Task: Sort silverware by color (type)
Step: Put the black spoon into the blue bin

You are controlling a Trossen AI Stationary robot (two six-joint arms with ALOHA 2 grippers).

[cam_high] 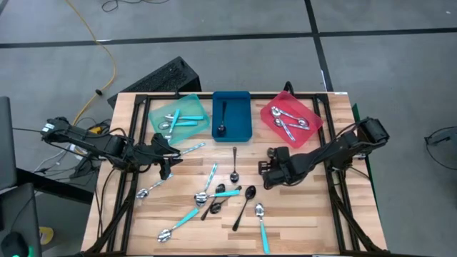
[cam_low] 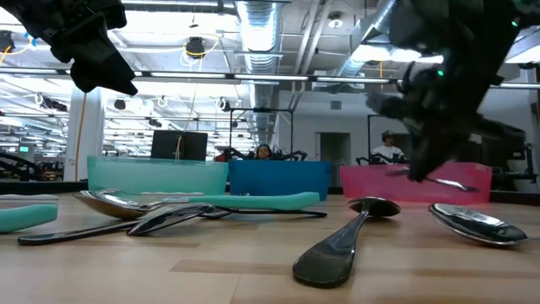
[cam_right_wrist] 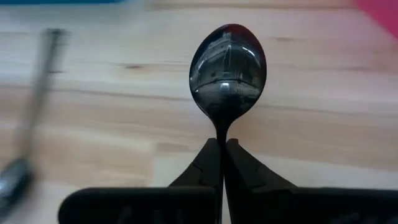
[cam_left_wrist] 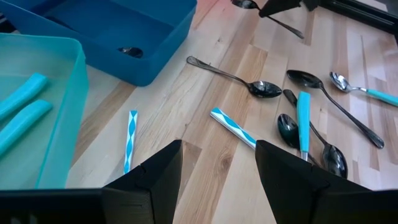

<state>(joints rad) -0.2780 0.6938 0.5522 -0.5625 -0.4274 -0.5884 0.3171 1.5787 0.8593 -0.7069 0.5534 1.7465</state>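
Several spoons lie loose on the wooden table (cam_high: 307,214): teal-handled (cam_high: 187,216), black (cam_high: 245,203) and striped-handled (cam_high: 233,163). The teal tray (cam_high: 151,114) holds teal-handled spoons, the blue tray (cam_high: 243,114) one dark spoon, the red tray (cam_high: 271,114) striped-handled ones. My left gripper (cam_high: 168,163) (cam_left_wrist: 217,149) is open, hovering over the table near a striped teal handle (cam_left_wrist: 131,134). My right gripper (cam_high: 265,169) (cam_right_wrist: 222,142) is shut on a dark glossy spoon (cam_right_wrist: 227,65) right of the loose pile. My right gripper pinches the dark spoon between its two fingertips (cam_right_wrist: 208,158) at the thin neck (cam_right_wrist: 222,129) just behind the bowl. The bowl (cam_right_wrist: 227,62) sticks out past the fingers, hollow side toward the wrist camera. The spoon looks lifted clear of the table.
The three trays stand in a row along the table's far edge. The loose spoons crowd the middle and near part of the table, some crossing each other (cam_left_wrist: 305,134). Bare wood shows at the near right corner (cam_high: 321,228). People sit in the room beyond the table (cam_low: 388,150).
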